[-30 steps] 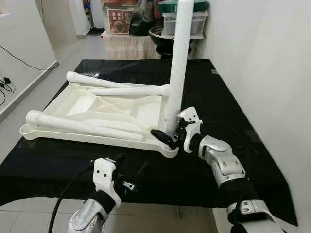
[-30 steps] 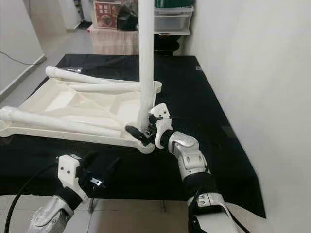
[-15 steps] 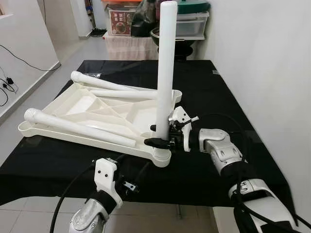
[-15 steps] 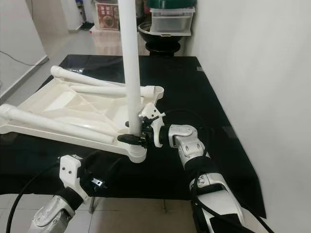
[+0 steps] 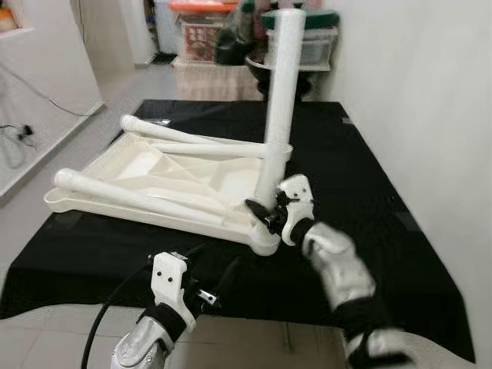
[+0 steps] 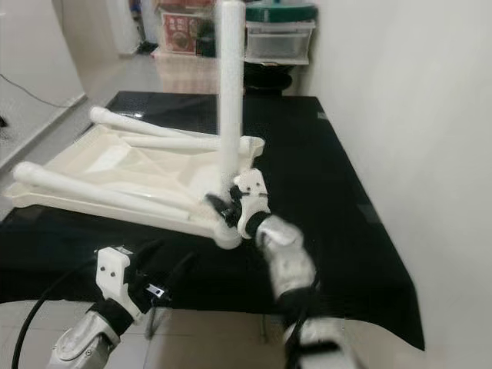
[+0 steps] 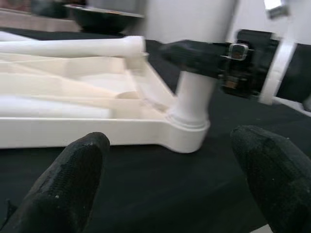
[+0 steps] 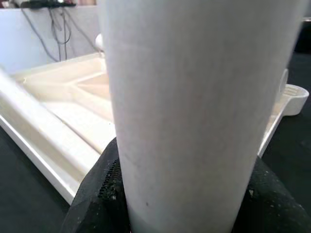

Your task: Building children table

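Since half a second ago the right arm has swung round to reach the upright leg [image 5: 278, 108] from nearer the front edge, and that leg now leans a touch away from the robot rather than standing plumb.

Nearest, the left pincer [image 5: 206, 278] hovers over the front edge of the black worktop [image 5: 369, 192], its black fingers [image 7: 73, 179] spread wide with nothing between them. Just beyond, the right pincer [image 5: 265, 215] is clamped around the foot of the upright leg, one finger showing on each side of the tube in the right wrist view.

The leg is a plain white round tube with a flat top — its long axis runs almost vertical, base seated in the near right corner socket of the overturned tabletop [image 5: 138, 165]. That tabletop is a cream plastic tray, ribbed underside up, lying flat on the worktop's left half. Three more white legs [image 5: 138, 198] lie on it, running left to right — one along the near side, two along the far.
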Controlling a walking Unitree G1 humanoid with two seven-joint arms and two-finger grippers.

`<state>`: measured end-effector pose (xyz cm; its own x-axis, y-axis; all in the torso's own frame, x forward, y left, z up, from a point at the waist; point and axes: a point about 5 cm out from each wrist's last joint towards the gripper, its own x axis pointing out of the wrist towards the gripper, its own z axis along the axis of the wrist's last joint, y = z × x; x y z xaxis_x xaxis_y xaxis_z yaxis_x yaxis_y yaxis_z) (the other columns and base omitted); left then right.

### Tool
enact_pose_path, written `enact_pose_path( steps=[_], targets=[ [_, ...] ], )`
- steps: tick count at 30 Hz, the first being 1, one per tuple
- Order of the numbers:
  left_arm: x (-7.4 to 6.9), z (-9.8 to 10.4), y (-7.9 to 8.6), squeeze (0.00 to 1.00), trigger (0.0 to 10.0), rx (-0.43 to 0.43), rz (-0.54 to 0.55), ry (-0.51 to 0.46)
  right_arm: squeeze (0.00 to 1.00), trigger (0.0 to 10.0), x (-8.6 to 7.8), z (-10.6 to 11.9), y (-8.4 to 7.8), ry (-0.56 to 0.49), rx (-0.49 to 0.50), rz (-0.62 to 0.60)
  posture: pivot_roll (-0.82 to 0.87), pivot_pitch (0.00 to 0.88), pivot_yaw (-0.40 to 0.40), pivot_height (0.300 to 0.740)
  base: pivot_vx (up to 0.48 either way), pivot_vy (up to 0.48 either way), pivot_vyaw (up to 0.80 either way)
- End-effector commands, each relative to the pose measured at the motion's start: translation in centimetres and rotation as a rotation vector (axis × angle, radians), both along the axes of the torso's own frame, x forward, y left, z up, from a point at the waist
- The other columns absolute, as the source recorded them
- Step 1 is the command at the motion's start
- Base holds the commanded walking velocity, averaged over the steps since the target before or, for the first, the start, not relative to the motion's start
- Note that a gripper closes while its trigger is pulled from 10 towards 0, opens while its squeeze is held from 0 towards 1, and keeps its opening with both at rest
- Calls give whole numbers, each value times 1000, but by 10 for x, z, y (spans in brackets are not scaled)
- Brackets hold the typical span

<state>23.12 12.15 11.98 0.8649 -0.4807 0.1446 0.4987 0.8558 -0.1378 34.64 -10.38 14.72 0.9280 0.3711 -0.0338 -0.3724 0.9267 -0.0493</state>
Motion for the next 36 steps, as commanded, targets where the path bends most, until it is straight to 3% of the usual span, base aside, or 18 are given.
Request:
enact_pose_path(
  steps=[1, 5, 6, 8, 9, 11, 12, 13, 14, 16, 19, 20, 22, 27, 28, 29, 30, 36],
  targets=[
    [0, 0, 1, 0, 10000, 7, -2, 7, 0, 0, -7, -25, -2, 113, -19, -28, 10, 56, 0, 740, 0, 0, 0],
    [1, 1, 0, 0, 10000, 7, -5, 4, 0, 0, 6, -13, 5, 86, -2, 6, 12, 58, -6, 740, 0, 0, 0],
    [2, 1, -1, 0, 10000, 5, -4, 3, 0, 588, 9, -9, 7, 73, -6, 20, 15, 58, -7, 740, 0, 0, 0],
    [2, 2, -1, 0, 10000, 4, -4, 2, 0, 588, 11, -6, 8, 64, -10, 28, 16, 58, -6, 740, 0, 0, 0],
    [2, 2, -1, 0, 10000, 3, -2, 1, 0, 10000, 13, -2, 12, 49, -4, 66, 22, 55, -5, 740, 0, 0, 0],
    [3, 2, 0, 0, 10000, 2, 0, 1, 0, 10000, 14, 0, 14, 40, 0, 92, 22, 55, -5, 740, 0, 0, 0],
    [3, 2, -1, 0, 10000, 5, -4, 1, 678, 10000, 12, 10, 22, 20, 21, 202, 30, 54, -4, 740, 0, 0, 0],
    [3, 2, -1, 0, 10000, 5, -4, 1, 678, 10000, 12, 10, 22, 20, 21, 202, 30, 54, -4, 740, 0, 0, 0],
    [3, 2, -1, 0, 10000, 7, -6, 0, 1000, 10000, 13, 14, 22, 9, 18, 245, 32, 50, -3, 740, 0, 0, 0],
    [3, 2, -2, 0, 10000, 6, -9, 1, 1000, 10000, 12, 18, 22, 7, -25, 390, 32, 50, -3, 740, 0, 0, 0],
    [3, 2, -2, 0, 10000, 5, -11, 1, 1000, 10000, 11, 18, 22, 16, -72, 502, 33, 48, -5, 740, 0, 0, 0],
    [3, 2, -3, 0, 10000, 5, -12, 1, 0, 10000, 12, 18, 19, 39, -102, 579, 35, 48, -6, 740, 0, 0, 0],
    [3, 2, -3, 0, 10000, 4, -15, 1, 0, 10000, 13, 16, 12, 69, -162, 698, 37, 45, -6, 740, 0, 0, 0],
    [3, 2, -5, 0, 10000, 6, -19, -1, 0, 10000, 22, 14, 5, 119, -188, 689, 56, 45, -14, 740, 0, 0, 0],
    [2, 3, -5, 0, 10000, 4, -21, -1, 0, 2588, 25, 14, 2, 128, -199, 679, 60, 48, -16, 740, 0, 0, 0],
    [2, 3, -5, 0, 10000, 4, -21, -1, 0, 2588, 25, 14, 2, 128, -199, 679, 60, 48, -16, 740, 0, 0, 0],
    [1, 3, -6, 0, 10000, 2, -24, 0, 0, 0, 26, 14, 0, 138, -205, 668, 60, 49, -16, 740, 0, 0, 0],
    [-2, 3, -7, 0, 10000, -5, -40, 6, 0, 0, 28, 12, -6, 159, -206, 672, 63, 58, -13, 740, 0, 0, 0]
  ],
)
